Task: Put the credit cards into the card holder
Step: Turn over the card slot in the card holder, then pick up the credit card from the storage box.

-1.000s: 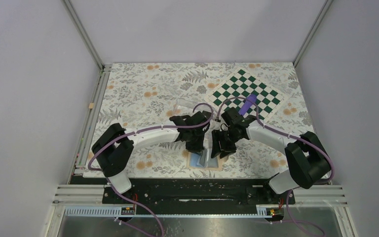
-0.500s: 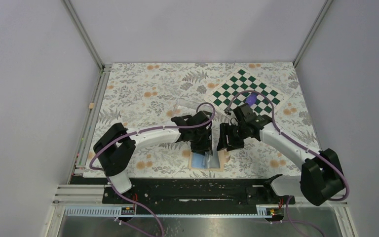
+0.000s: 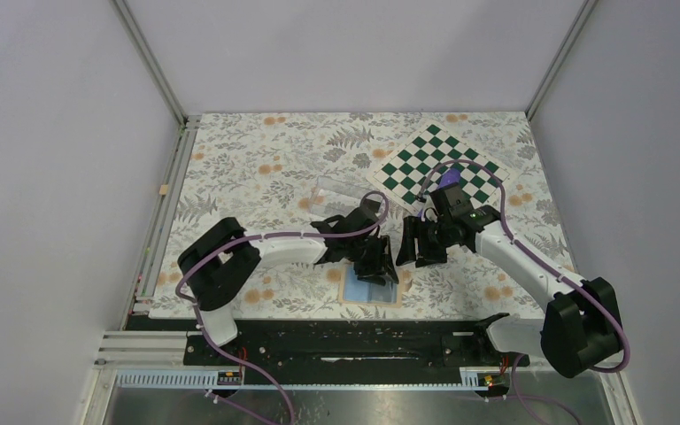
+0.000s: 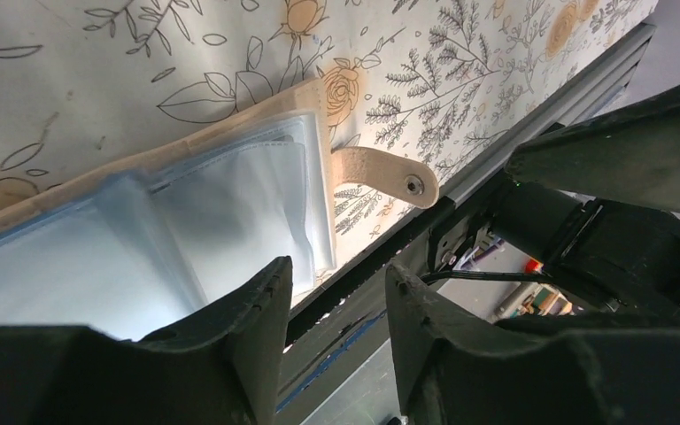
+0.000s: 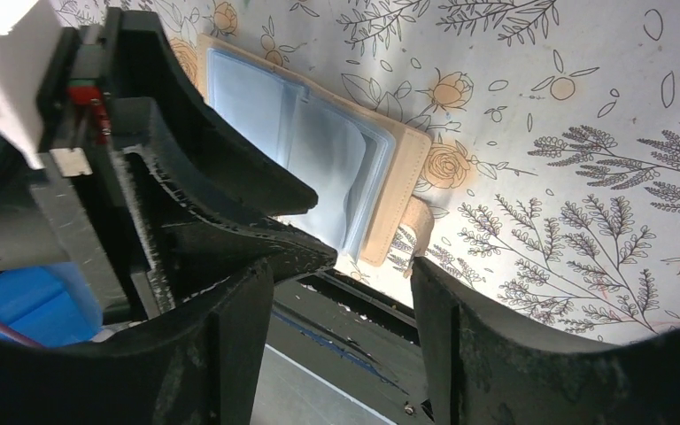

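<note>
Card holder (image 3: 365,292) is lying open on the flowered table (image 3: 257,168), blue-grey pockets facing up, directly beneath the left gripper (image 3: 379,266), its tan snap tab (image 4: 381,170) poking out beyond those fingertips. Both that gripper and the right gripper (image 3: 413,252), hovering just beside it, are standing spread and empty. No card is showing, so fetching one likely comes first, while the left fingers are open over the pockets.

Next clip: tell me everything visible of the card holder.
The card holder lies open and flat on the floral tablecloth near its front edge. Its outside looks tan and leather-like with a stitched border; inside are pale blue-grey clear sleeves. A tan strap tab with a small snap sticks out from one side. The left end effector hangs open over it; contact cannot be judged.
</note>
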### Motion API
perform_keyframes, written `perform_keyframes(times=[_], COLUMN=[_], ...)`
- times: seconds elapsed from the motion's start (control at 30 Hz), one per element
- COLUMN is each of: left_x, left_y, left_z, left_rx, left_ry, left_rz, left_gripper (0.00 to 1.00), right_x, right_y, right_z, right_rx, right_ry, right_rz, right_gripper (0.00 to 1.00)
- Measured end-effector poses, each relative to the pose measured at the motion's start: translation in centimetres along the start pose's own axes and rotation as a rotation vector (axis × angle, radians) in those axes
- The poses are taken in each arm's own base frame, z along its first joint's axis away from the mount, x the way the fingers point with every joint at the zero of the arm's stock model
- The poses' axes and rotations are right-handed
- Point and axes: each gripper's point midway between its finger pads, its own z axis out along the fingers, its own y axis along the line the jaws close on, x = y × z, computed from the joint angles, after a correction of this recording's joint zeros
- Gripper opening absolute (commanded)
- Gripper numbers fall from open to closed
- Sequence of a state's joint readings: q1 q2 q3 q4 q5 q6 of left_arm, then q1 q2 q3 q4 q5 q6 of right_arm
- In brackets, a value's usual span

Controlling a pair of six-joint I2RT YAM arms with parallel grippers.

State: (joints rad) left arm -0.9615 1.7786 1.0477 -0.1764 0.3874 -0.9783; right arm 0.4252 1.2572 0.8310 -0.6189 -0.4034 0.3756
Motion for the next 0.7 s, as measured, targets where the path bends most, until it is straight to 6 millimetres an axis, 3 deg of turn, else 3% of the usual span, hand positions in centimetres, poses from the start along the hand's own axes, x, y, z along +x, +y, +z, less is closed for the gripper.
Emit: perform_keyframes(times=[0.23, 0.4, 0.53, 0.7], left_x=[0.2, -0.4, -1.9, -5.8], left_y=[-1.5, -2.3, -2.4, -2.0], left_z=[0.7, 0.1, -2.3, -6.4], left_rx=[0.141, 0.206, 0.244, 0.286], left_ry=[0.002, -0.043, -0.111, -0.240], left_rz=[0.000, 0.018, 0.030, 0.049], left_gripper=[0.45, 0.46, 0.46, 0.48], right_x=[-0.1, -0.2, -0.9, -3.3], right_y=[-0.1, 0.3, 1.3, 2.4], right_z=[-0.1, -0.5, -1.0, -1.1], right_rx=[-0.008, -0.032, -0.061, -0.080], right_ry=[0.001, 0.008, 0.010, -0.007], right_rz=[0.010, 0.024, 0.021, 0.014], right_gripper=[0.72, 0.72, 0.73, 0.73])
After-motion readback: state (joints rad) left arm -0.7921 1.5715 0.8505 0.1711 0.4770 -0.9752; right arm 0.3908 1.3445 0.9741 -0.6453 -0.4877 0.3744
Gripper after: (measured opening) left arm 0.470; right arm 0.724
